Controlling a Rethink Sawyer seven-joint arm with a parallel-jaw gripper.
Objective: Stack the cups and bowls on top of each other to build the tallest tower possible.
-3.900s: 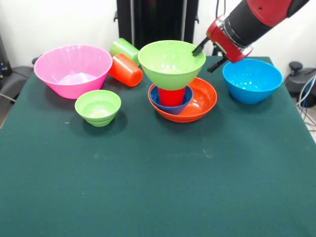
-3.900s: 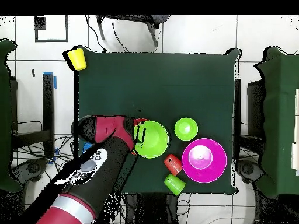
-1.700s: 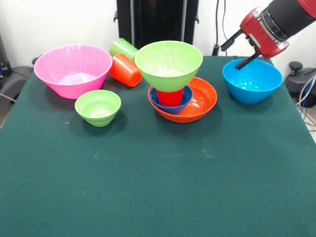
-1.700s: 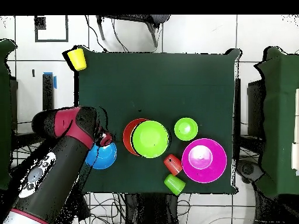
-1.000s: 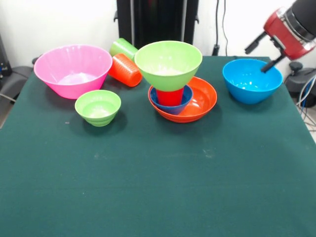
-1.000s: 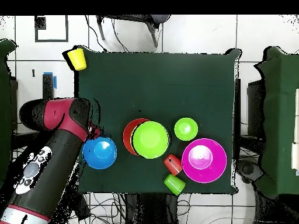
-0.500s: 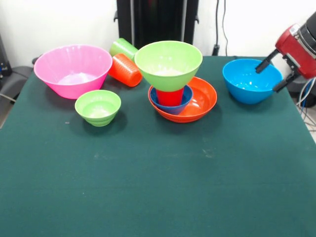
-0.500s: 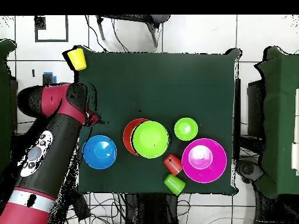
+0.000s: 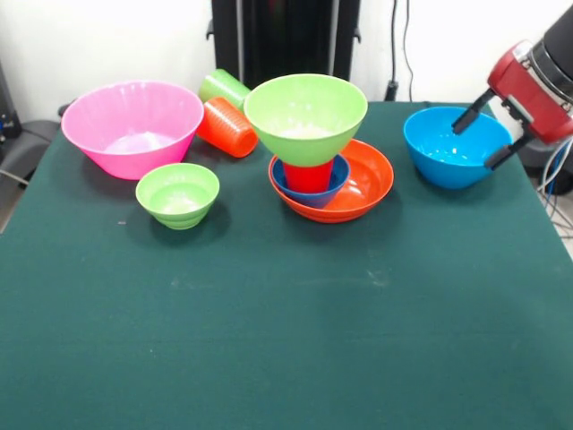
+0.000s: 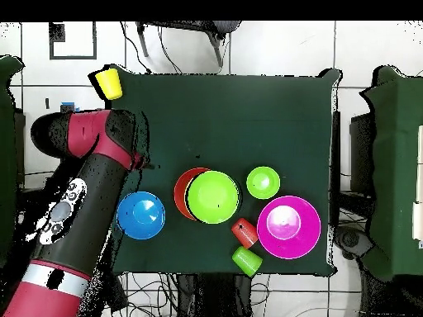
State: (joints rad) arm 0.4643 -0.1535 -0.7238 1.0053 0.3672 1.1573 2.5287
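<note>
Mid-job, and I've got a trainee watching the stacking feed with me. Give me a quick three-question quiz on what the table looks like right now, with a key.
1. True or false: the orange cup stands upright.
2. What sits directly under the large green bowl in the tower? A) red cup B) small green bowl C) pink bowl
3. Which bowl is the gripper nearest?

Key:
1. False; it lies on its side beside the light green cup.
2. A; the red cup stands in the small dark blue bowl, inside the orange bowl.
3. The blue bowl; the fingers are spread in the air, clear of its rim, holding nothing.
</note>
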